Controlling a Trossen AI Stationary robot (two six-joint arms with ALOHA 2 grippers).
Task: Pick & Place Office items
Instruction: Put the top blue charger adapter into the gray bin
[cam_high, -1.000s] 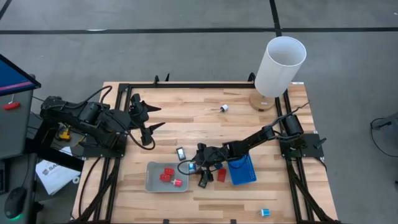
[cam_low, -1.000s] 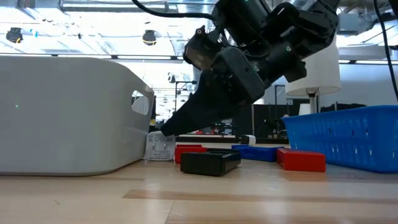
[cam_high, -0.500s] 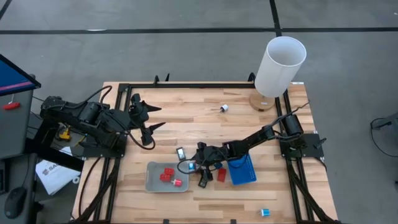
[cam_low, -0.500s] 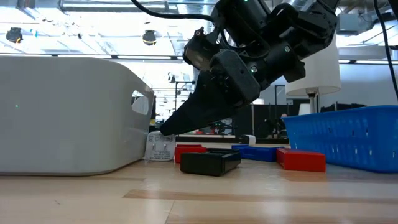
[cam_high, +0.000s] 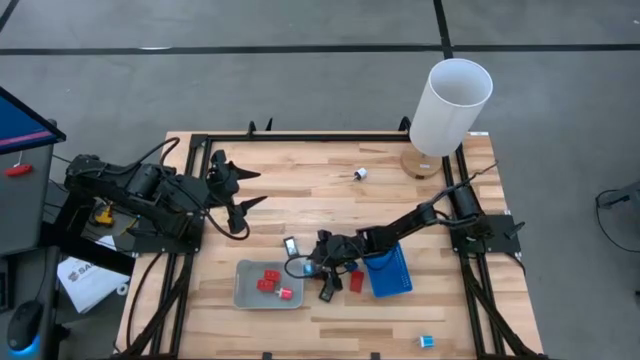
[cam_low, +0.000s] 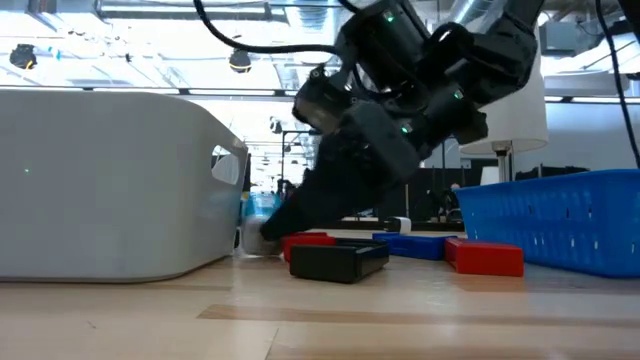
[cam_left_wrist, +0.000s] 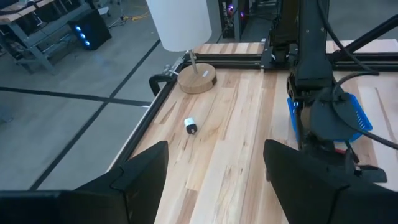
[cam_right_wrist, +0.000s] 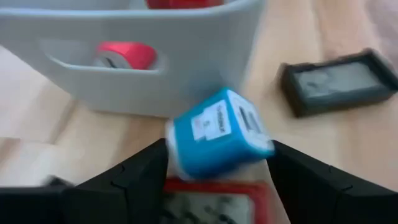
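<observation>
My right gripper reaches low between the grey tray and the blue tray, and is closing on a small blue-and-white block. Red pieces lie inside the grey tray. On the table around the gripper lie a flat black piece with a pale face, another black piece, a red block and a flat blue piece. A small white bit and a cyan bit lie farther off. My left gripper waits open at the table's left, above the wood. My right gripper has the blue-and-white block between its two fingers, one finger on each of two opposite sides. It comes slanting down from the table's right. The block sits tilted beside the grey tray's wall; I cannot tell whether it is clear of the table.
A tall white cylinder stands on a round wooden base at the far right corner. A black frame runs along the table's edges. Bare wood lies between the arms and toward the far edge.
My right gripper has lowered slightly. The small pale piece that lay by the tray's wall has tipped up in the low view and now shows a blue face, blurred by the motion.
</observation>
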